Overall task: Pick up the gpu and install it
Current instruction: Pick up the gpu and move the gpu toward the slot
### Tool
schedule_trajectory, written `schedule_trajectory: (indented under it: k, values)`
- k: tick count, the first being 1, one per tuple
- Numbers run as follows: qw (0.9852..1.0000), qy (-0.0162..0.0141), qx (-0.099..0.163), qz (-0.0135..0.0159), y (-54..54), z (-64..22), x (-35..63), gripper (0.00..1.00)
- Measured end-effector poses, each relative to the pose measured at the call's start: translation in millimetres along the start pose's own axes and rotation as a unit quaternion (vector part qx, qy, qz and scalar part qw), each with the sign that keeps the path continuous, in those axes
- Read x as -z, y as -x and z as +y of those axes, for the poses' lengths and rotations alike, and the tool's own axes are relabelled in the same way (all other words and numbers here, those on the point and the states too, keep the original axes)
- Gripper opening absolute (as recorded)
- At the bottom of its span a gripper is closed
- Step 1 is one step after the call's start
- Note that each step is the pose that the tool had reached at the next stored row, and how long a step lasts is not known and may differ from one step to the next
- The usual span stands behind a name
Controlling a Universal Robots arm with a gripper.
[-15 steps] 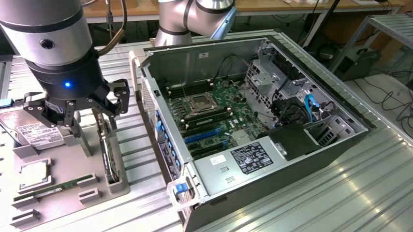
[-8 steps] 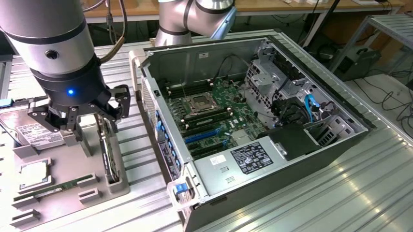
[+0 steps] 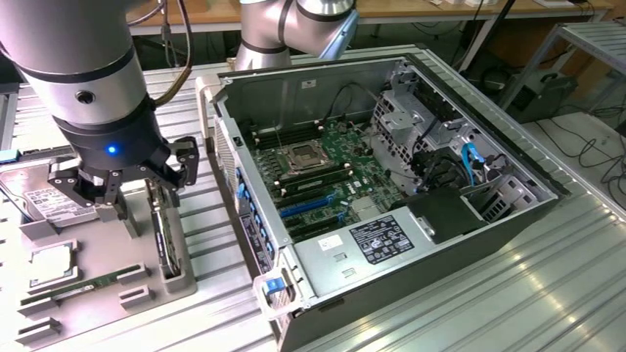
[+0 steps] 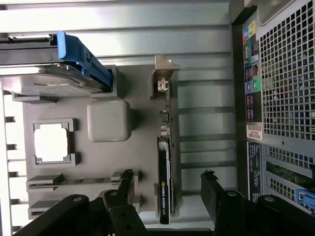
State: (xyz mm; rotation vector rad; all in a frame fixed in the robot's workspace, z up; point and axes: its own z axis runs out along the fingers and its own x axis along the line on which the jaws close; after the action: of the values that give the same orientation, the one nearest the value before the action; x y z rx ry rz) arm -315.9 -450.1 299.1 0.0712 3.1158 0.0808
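Silver-grey cylindrical robot arm [image 3: 69, 59] stood at exterior view's left, wrist approx vertical, small blue LED [image 3: 113, 150] lit on black housing. Black two-finger end effector [image 3: 137, 199] pointed down, jaws wide apart, gripping nothing. Wrist view: black fingers [image 4: 123, 194] were spread, tips approx level. Another arm joint [image 3: 293, 26] sat at rear.

Count: two arms [image 3: 78, 66], one gripper [image 3: 135, 202], two fingers [image 4: 125, 184]. One ribbed metal surface [image 3: 509, 293] carries one open computer case [image 3: 293, 88] and one gray tray [image 3: 93, 253]. Tray contents: one gpu [image 3: 161, 235], one hard drive [image 3: 49, 202], one processor chip [image 3: 49, 265], one memory stick [image 3: 83, 286], one square gray block [image 4: 109, 120]. Case contents: one motherboard [image 3: 338, 172], one processor socket [image 3: 303, 155], one labelled power supply [image 3: 382, 238]. Can't count the card slots or cables reliably.
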Motion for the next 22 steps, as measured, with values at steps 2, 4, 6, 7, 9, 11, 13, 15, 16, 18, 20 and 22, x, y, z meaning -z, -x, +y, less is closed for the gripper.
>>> schedule_trajectory:
  k: [2,4,6,7,9,11,13,15,16,18,20,22]
  values:
    - [1.0000,0.0000,0.000,0.0006,0.0,-1.0,-2.4,0.66]
    - [1.0000,0.0000,0.000,0.0019,0.2,-2.1,-4.7,0.66]
    - [1.0000,-0.0001,0.000,0.0032,0.3,-2.3,-7.0,0.66]
    - [1.0000,-0.0002,0.000,0.0039,0.5,-2.3,-8.1,0.66]
    - [1.0000,-0.0002,0.000,0.0043,0.5,-2.4,-9.8,0.66]
    - [1.0000,-0.0001,0.000,0.0042,0.5,-2.6,-11.9,0.66]
    - [1.0000,-0.0002,0.000,0.0043,0.4,-2.6,-13.6,0.66]
    - [1.0000,-0.0002,0.000,0.0043,0.4,-2.7,-15.7,0.66]
    - [1.0000,-0.0002,0.000,0.0043,0.4,-2.8,-16.8,0.66]
    - [1.0000,-0.0002,0.000,0.0043,0.4,-2.6,-18.6,0.66]
    - [1.0000,-0.0002,0.000,0.0043,0.3,-1.7,-20.1,0.66]
    - [1.0000,-0.0002,0.000,0.0043,0.2,-0.1,-21.7,0.66]
